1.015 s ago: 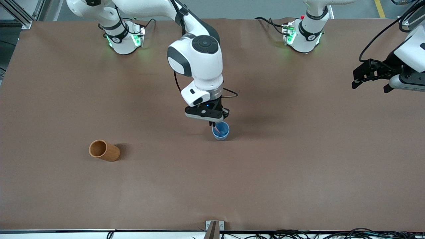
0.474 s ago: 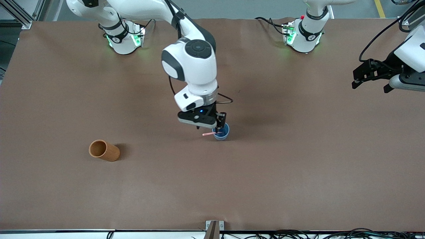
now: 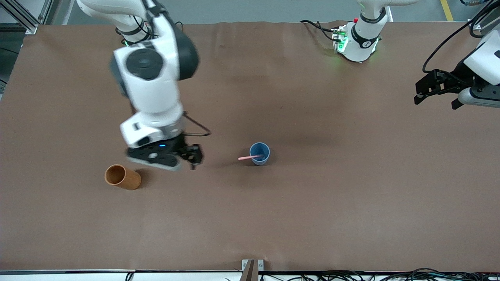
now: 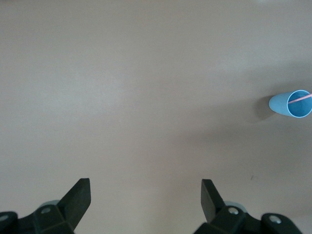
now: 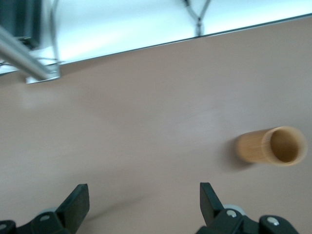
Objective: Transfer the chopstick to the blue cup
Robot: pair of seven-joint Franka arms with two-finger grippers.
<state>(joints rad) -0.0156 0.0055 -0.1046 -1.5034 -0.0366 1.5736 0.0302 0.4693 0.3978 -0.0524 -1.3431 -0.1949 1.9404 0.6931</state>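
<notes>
The blue cup (image 3: 259, 153) stands upright near the middle of the table. A pink chopstick (image 3: 246, 157) sits in it, leaning out over the rim toward the right arm's end. My right gripper (image 3: 191, 160) is open and empty, above the table between the blue cup and the orange-brown cup. In the right wrist view its fingers (image 5: 78, 202) stand wide apart over bare table. My left gripper (image 3: 434, 102) waits, open and empty, over the left arm's end of the table. The left wrist view shows the cup (image 4: 291, 103) with the chopstick (image 4: 300, 99) far from that gripper (image 4: 146, 187).
An orange-brown cylindrical cup (image 3: 122, 177) stands upright toward the right arm's end, nearer to the front camera than the blue cup. It also shows in the right wrist view (image 5: 272, 146), with the table's edge (image 5: 195, 39) past it.
My right gripper let go of the chopstick in the blue cup and moved away toward the orange-brown cup. The chopstick now leans out of the blue cup. The left arm has not moved.
</notes>
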